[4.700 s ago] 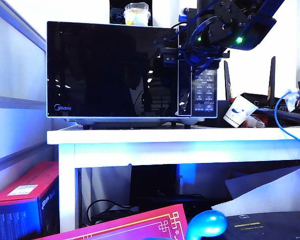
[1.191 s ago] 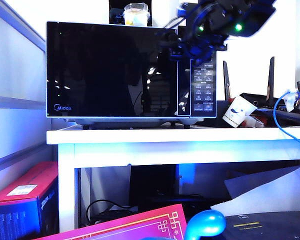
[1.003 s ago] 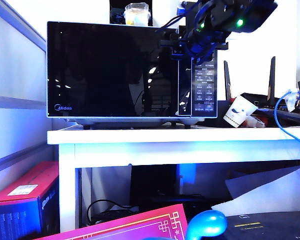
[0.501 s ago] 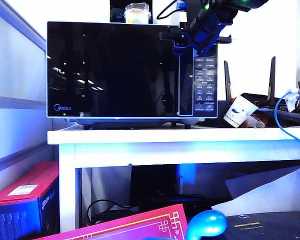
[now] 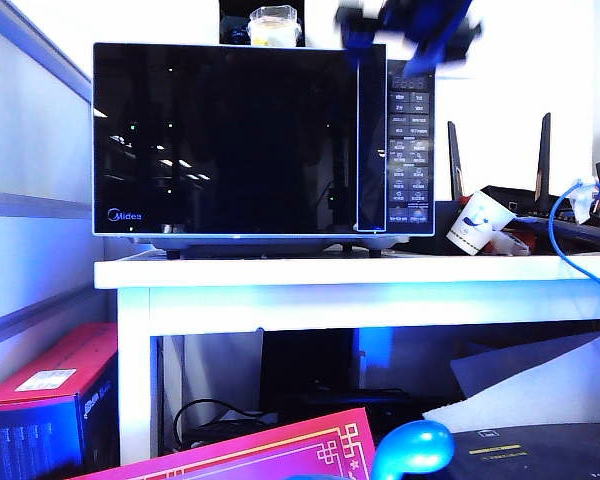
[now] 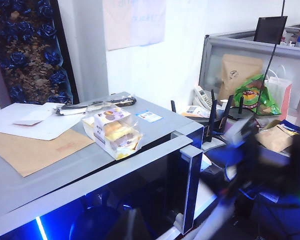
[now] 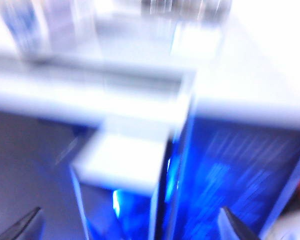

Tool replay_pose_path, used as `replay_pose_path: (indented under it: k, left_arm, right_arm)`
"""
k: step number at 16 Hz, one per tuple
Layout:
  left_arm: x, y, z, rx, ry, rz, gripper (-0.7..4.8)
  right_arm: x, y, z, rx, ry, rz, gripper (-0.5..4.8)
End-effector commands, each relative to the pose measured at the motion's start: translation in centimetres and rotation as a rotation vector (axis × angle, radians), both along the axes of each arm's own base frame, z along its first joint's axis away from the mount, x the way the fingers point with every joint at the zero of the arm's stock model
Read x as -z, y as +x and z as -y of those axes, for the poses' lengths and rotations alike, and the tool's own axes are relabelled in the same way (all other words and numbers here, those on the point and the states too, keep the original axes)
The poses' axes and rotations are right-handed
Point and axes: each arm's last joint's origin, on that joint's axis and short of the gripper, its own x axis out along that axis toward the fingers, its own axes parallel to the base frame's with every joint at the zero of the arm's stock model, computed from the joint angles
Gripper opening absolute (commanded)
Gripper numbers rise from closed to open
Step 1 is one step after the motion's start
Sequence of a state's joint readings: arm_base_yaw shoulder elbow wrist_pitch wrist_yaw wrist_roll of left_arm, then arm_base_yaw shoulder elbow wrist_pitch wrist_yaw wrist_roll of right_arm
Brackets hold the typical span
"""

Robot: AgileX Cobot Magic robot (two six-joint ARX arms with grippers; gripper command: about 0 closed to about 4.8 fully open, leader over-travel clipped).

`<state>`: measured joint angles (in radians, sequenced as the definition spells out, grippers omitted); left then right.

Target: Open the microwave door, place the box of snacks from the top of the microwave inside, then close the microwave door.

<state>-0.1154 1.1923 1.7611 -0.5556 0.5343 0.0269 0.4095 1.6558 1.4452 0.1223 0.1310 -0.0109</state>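
Right hand [image 5: 405, 35]: spread wide, empty, blurred above microwave [image 5: 260, 140] top right corner. Snack box [image 5: 273, 27] lies at its 9 o'clock. Door [image 6: 140, 185] ajar. Left hand: unseen.

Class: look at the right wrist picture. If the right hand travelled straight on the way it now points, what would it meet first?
Probably the microwave door's handle strip, centred between the right hand's open fingertips; blur leaves depth unclear.
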Motion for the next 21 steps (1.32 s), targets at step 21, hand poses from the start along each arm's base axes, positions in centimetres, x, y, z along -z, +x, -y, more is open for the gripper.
replay_pose_path:
  k: [21]
  left_arm:
    - [-0.3, -0.2, 0.0, 0.002, 0.000, 0.021, -0.05]
  right_arm:
    - [4.2, 6.5, 9.5, -0.493, 0.114, 0.047, 2.91]
